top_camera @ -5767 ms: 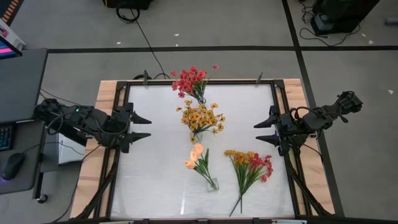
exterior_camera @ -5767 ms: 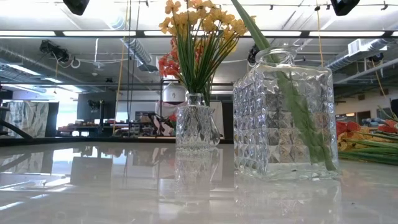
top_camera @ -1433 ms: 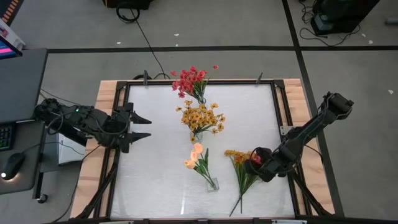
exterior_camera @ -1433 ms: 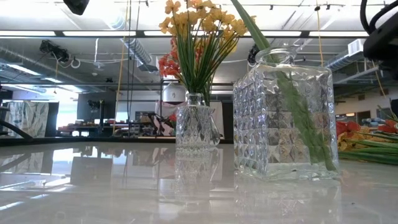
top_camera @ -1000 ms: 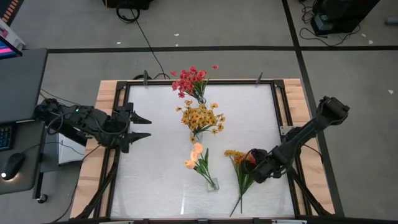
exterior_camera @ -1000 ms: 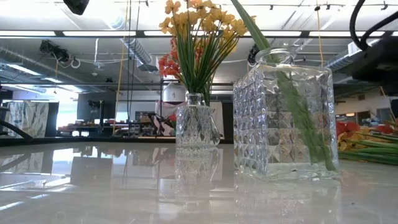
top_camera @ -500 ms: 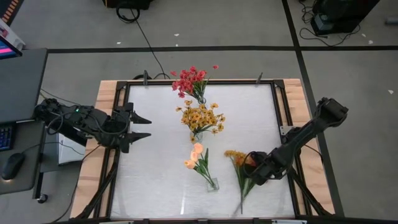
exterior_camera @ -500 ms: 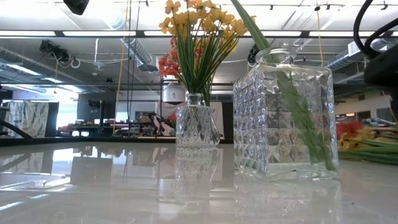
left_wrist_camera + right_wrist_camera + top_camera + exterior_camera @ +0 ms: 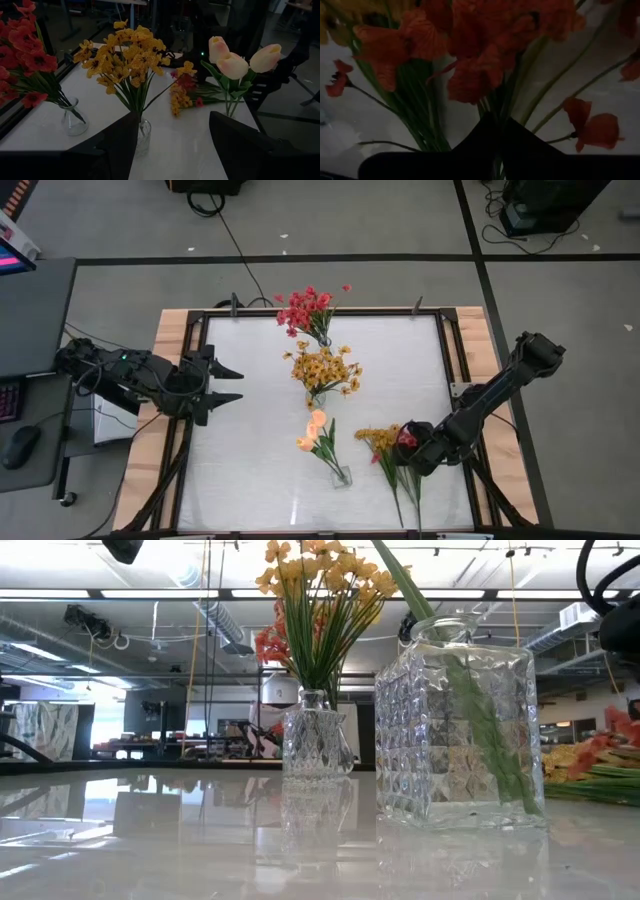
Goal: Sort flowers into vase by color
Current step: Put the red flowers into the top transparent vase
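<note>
Three glass vases stand in a row down the table's middle. The far one holds red flowers (image 9: pixel 308 308), the middle one yellow flowers (image 9: pixel 322 368), and the near one (image 9: pixel 342 475) peach tulips (image 9: pixel 315 430). A loose bunch of yellow (image 9: pixel 378 438) and red sprigs (image 9: pixel 405 438) lies right of the tulips, with its stems (image 9: pixel 405 505) trailing toward the near edge. My right gripper (image 9: pixel 410 448) is shut on this bunch. My left gripper (image 9: pixel 232 383) hangs open over the table's left side, holding nothing. My right gripper pinches the red sprig's green stems (image 9: pixel 492 111) between its two fingers, just below the blossoms (image 9: pixel 480 55). It comes steeply from above, slanting in from the right. The red blossom end (image 9: pixel 615 725) is tipped up. The stem ends lie on the table.
The table is white and glossy with a dark rail (image 9: pixel 455 360) and wooden border around it. The near left and far right of the table are bare. A desk with a keyboard and mouse (image 9: pixel 20 445) stands beyond the left edge.
My right gripper has shut on the loose bunch. The bunch has swung about: its stem ends moved toward the right and now point at the near edge. The blossom end has shifted a little left and tipped up off the table.
</note>
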